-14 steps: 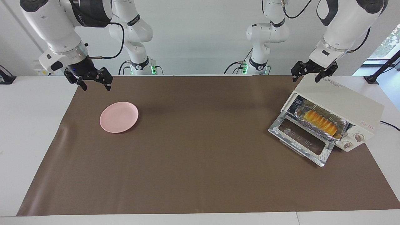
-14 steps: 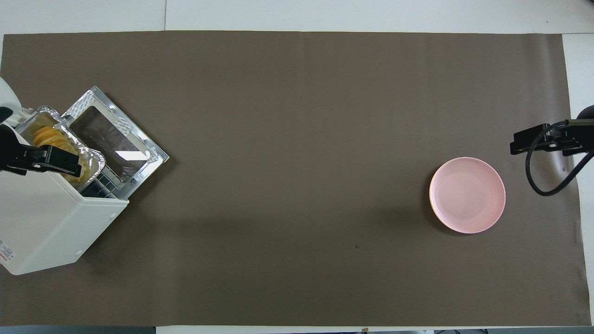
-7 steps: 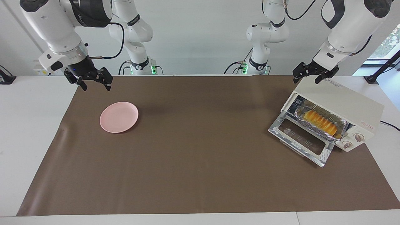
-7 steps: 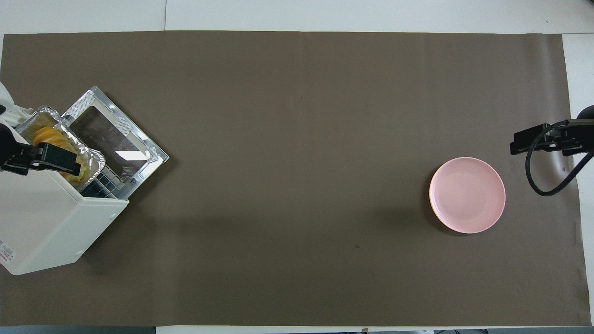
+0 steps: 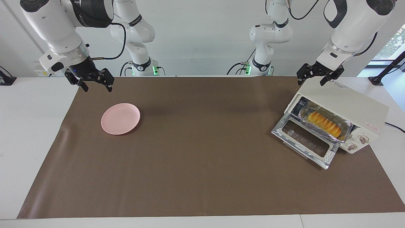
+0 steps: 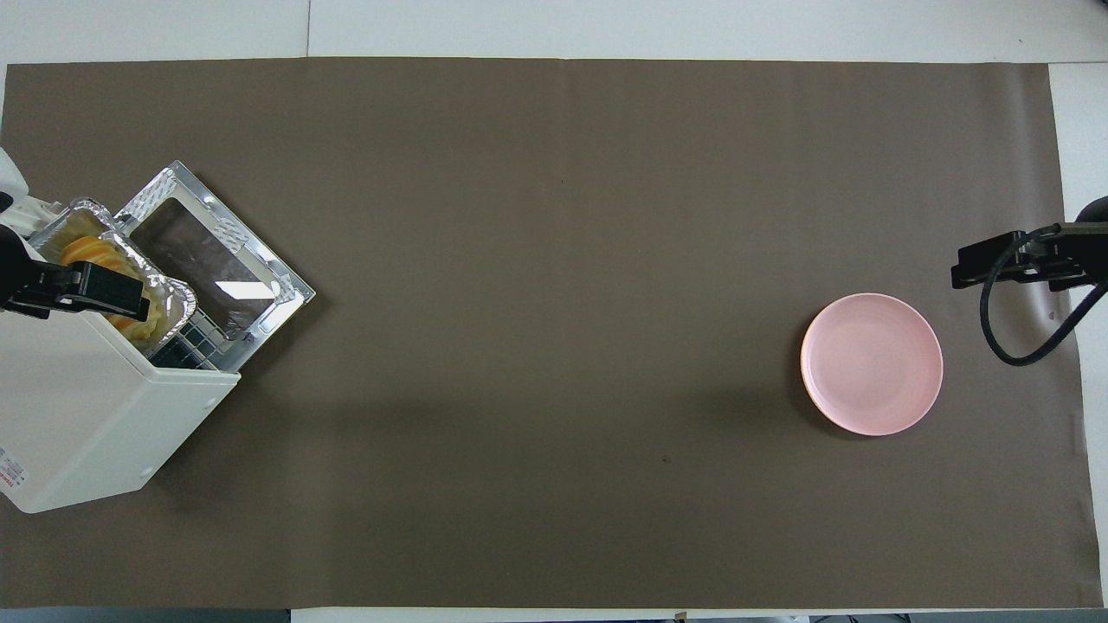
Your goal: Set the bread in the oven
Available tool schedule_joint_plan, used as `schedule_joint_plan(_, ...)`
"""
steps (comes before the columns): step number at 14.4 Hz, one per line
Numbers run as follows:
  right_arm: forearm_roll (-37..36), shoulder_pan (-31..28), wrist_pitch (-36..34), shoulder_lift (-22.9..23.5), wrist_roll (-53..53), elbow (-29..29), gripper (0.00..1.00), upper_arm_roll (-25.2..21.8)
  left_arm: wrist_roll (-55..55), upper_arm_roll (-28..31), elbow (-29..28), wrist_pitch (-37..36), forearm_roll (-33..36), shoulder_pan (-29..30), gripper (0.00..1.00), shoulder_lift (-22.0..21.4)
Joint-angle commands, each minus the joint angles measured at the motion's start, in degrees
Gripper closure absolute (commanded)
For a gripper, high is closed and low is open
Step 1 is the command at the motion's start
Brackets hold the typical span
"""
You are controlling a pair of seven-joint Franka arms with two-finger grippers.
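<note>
You have the bread [image 5: 325, 123] in the oven [image 5: 343, 109], door down; left gripper [image 5: 310, 77] above its top edge and right gripper [image 5: 95, 84] over the mat's [image 5: 202, 174] edge, both open and empty.

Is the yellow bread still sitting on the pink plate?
No, the pink plate is bare; the bread lies in a foil tray inside the open oven.
</note>
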Motion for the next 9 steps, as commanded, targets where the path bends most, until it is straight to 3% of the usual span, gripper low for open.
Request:
schedule_joint_plan(1, 0.7, -0.6, 0.2, -1.5, -1.4, -1.6, 0.0, 0.3, 0.8, -1.5, -0.3, 0.8, 1.0, 0.5, 0.0, -0.8)
schedule_joint_plan(9, 0.7, -0.6, 0.2, -1.5, -1.4, -1.6, 0.0, 0.4, 0.8, -1.5, -0.2, 1.0, 0.7, 0.6, 0.0, -1.1)
